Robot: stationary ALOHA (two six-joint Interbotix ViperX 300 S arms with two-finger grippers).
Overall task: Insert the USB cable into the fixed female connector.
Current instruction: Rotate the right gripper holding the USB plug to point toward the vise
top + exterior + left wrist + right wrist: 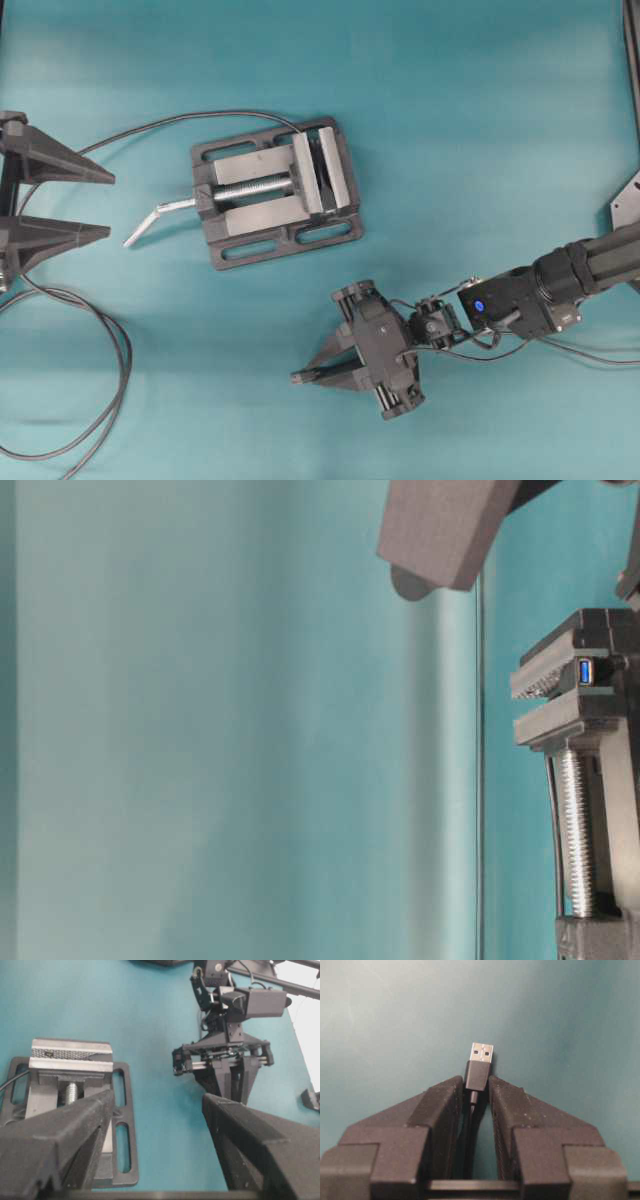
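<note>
The USB cable's black plug (479, 1067) pokes out between the tips of my right gripper (476, 1082), metal tip pointing forward; the fingers press on both sides of the plug body. Seen from overhead, that gripper (300, 378) sits low over the mat, below and right of the vise. The fixed female connector (585, 670), a small socket with a blue inside, is clamped between the vise jaws. My left gripper (108, 205) stands open at the left edge, nothing between its fingers, facing the vise (70, 1060) and the right arm.
The black-grey bench vise (275, 190) stands mid-table with its silver handle (150, 222) sticking out left. A thin grey cable (180, 122) runs from the vise to the left. A thicker grey cable (112, 380) loops at the lower left.
</note>
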